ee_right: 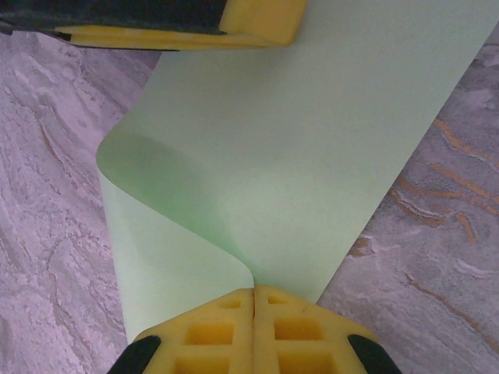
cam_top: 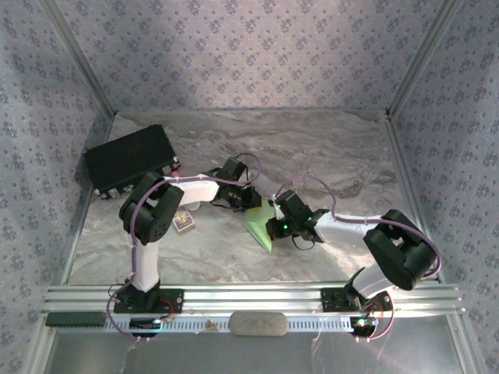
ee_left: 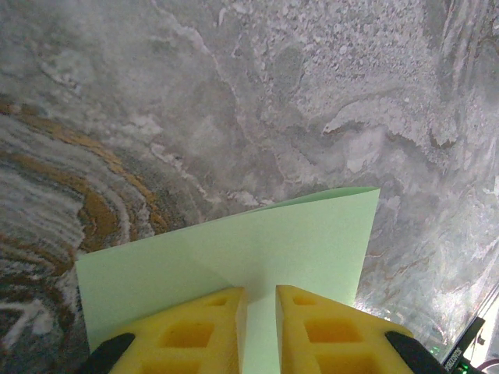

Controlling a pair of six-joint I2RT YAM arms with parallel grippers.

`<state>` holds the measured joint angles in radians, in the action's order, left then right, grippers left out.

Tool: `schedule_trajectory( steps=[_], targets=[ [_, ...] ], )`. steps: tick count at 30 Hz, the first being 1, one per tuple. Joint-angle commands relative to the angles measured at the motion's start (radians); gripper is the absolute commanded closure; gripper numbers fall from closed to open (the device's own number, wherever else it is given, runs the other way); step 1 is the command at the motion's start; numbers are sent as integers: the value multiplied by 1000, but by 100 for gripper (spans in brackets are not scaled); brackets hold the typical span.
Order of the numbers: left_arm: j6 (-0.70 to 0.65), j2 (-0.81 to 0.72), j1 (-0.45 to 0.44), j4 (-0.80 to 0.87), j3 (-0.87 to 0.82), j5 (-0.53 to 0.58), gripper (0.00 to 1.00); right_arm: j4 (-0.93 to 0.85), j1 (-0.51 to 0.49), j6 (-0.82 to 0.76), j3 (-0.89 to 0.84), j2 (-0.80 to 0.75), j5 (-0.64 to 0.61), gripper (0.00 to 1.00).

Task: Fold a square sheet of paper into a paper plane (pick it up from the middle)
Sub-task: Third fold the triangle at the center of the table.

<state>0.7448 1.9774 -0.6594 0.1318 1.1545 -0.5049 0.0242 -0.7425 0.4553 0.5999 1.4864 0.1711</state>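
The square sheet of paper (cam_top: pixel 260 227) is pale green and lies partly folded on the marbled table between the two arms. My right gripper (ee_right: pixel 253 290) is shut on one edge of the paper (ee_right: pixel 296 156), which is lifted and curls over the flat part in a loose roll. My left gripper (ee_left: pixel 261 292) sits low over the opposite side of the paper (ee_left: pixel 304 234). Its yellow fingers (ee_left: pixel 210 327) stand a narrow gap apart, with green paper showing through the gap. One left finger (ee_right: pixel 257 23) rests at the sheet's far edge in the right wrist view.
A big black box (cam_top: pixel 129 160) stands at the back left. A small yellowish card box (cam_top: pixel 183 220) lies beside the left arm. A pale cylinder (cam_top: pixel 259 322) rests on the front rail. Patterned walls close in three sides of the table.
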Motion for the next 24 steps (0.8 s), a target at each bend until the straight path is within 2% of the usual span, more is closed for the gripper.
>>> schedule_trajectory(
  steps=[1,24],
  targets=[
    [-1,-8,-9,57,-24,26,82,-19,7,-9,25,18,-16,100],
    [0,-10,-11,58,-26,30,82,-28,6,-4,18,-23,26,100]
  ],
)
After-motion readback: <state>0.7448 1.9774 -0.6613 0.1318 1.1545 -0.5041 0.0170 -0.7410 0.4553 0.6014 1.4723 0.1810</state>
